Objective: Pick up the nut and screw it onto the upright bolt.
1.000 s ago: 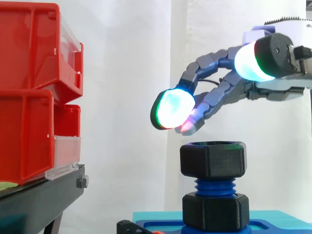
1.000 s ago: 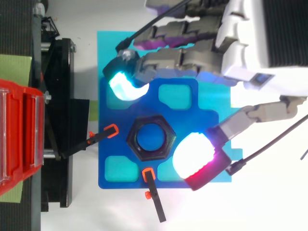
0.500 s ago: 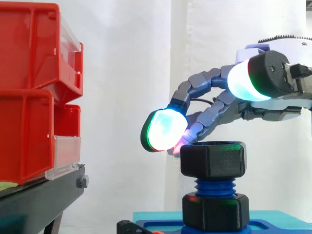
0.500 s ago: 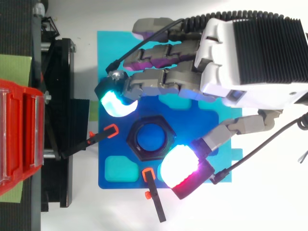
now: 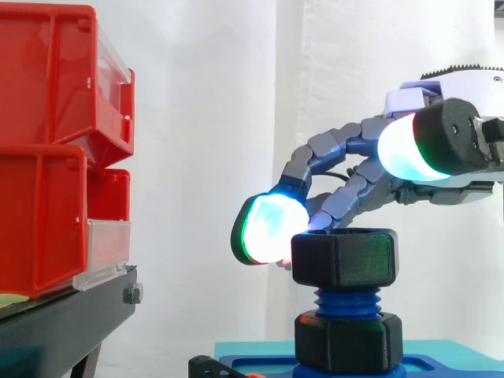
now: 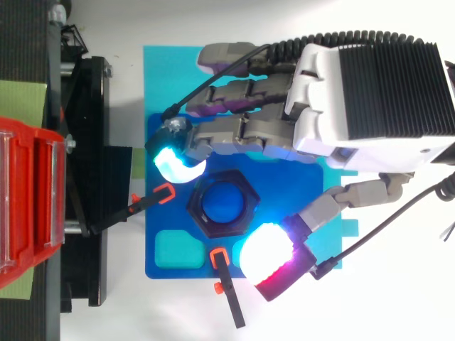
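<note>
Nut [image 5: 343, 258], black and six-sided, sits at the top of the upright blue bolt [image 5: 346, 300]. Bare thread shows beneath it, and a second black nut [image 5: 349, 340] sits lower down at the blue base plate [image 6: 158, 222]. My hand [image 6: 370, 99] reaches in over the plate with its fingers loosely bent and spread wide, and it has hold of nothing. One fingertip pad [image 5: 266, 230], glowing cyan and green, hangs just beside the top nut's far left corner, level with its upper rim. I cannot tell whether it touches. From above, my thumb pad [image 6: 266, 254] lies just beside the opposite corner, but the side view shows it raised well above the nut. Two black clamps with orange tips [image 6: 165, 192] [image 6: 219, 257] point in at the bolt. Red bins [image 5: 47, 142] stand on a black stand [image 5: 63, 323] off to the left.
</note>
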